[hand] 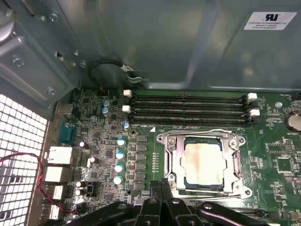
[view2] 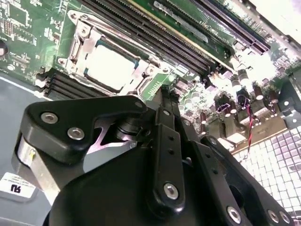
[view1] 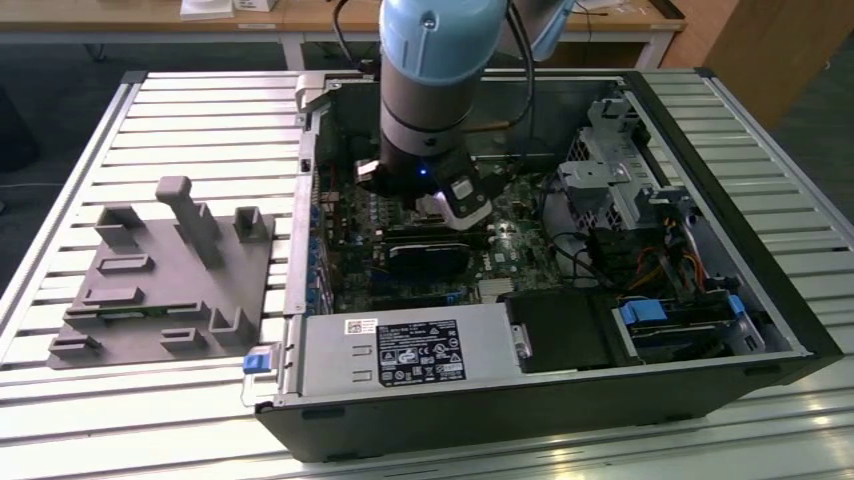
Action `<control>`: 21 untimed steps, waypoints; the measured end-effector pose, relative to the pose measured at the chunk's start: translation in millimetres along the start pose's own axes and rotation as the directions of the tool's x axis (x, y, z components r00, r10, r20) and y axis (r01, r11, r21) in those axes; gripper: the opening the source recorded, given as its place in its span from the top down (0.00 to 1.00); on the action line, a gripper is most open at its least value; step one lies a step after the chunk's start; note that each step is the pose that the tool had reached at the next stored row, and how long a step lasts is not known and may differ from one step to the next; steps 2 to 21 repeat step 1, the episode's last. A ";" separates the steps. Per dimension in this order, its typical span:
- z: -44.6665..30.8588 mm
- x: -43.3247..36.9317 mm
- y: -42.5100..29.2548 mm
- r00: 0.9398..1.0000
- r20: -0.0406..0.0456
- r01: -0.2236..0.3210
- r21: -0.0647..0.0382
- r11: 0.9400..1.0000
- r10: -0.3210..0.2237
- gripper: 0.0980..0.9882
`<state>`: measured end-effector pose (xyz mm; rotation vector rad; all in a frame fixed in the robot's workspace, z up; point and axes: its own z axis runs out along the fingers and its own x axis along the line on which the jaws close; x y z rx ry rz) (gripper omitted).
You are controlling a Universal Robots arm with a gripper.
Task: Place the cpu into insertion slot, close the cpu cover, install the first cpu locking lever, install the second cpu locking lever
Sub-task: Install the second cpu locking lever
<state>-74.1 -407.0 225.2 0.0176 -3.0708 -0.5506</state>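
1. One robot arm (view1: 424, 90) reaches straight down into an open computer case (view1: 561, 400), so we look with it onto the green circuit board (hand: 277, 165).

2. We find the chip (hand: 203, 162) already lying flat in its square socket (hand: 176, 162), just beyond the tips of the gripper (hand: 161, 186). Its pale metal top shows through the middle of the frame.

3. We see the shiny metal cover (hand: 235, 162) folded down around the chip, framing it on all sides. A thin wire lever (hand: 197, 132) runs along the far edge of the socket, on the side away from the jaws. We cannot tell whether either lever is fully latched.

4. We judge the chip sits as it does because it has been seated and covered, with the levers as the remaining concern.

5. In both wrist views the gripper's black fingers (view2: 165, 101) meet at their tips, pressed together with nothing between them. The tips hover just short of the socket's near edge.

6. Four long memory slots (hand: 188, 109) lie past the socket, further from the jaws.

7. In the exterior view the wrist is upright, the gripper (view1: 447, 215) low over the board.
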 end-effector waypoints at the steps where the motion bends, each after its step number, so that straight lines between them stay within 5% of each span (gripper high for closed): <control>1: 0.0 0.0 0.0 1.000 0.000 0.000 0.000 1.000 0.000 0.99; 21: 0.0 0.0 0.0 1.000 0.000 0.000 0.000 1.000 0.000 0.99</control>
